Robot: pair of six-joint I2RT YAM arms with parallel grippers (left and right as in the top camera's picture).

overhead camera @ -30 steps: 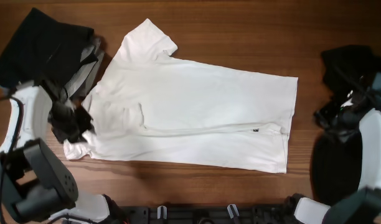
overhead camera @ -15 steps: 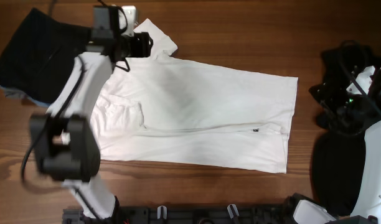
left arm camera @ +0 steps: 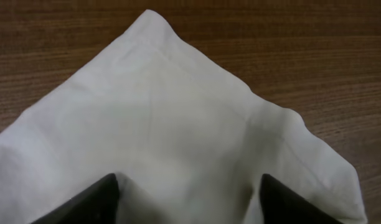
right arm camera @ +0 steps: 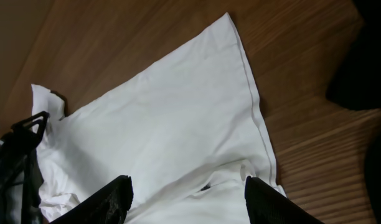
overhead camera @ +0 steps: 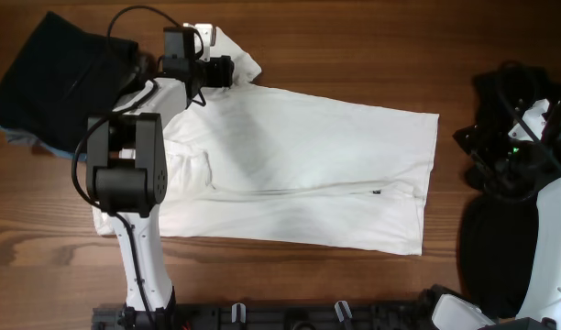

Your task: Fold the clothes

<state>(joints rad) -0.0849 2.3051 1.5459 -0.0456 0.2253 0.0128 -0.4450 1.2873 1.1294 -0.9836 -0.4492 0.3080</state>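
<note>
Large white short-sleeved cotton T-shirt (overhead camera: 299, 156) lies flat mid-scene on the brown wooden table (overhead camera: 354, 37), sleeves to the left, hem to the right. Its near long side is folded in over the body. The fold line runs left to right, with a small dark mark (overhead camera: 376, 192) on it toward the hem. The far-left sleeve (left arm camera: 172, 106) is spread to a point on the wood.

Left gripper (overhead camera: 227, 71) is over that far-left sleeve, the arm reaching from the near edge across the shirt's left end. Wrist view: both fingers (left arm camera: 97, 199) stand wide apart above the sleeve cloth with nothing pinched between them. Contact with the cloth cannot be told.

Right gripper (right arm camera: 187, 193) is at the right edge of the scene, well apart from the hem and near a black garment (overhead camera: 491, 257). Its jaws are apart and empty, and the shirt's hem corner shows beyond them.

A folded black garment (overhead camera: 51, 82) lies at far left, just beside the sleeve, with a blue edge (overhead camera: 15, 137) showing under it
</note>
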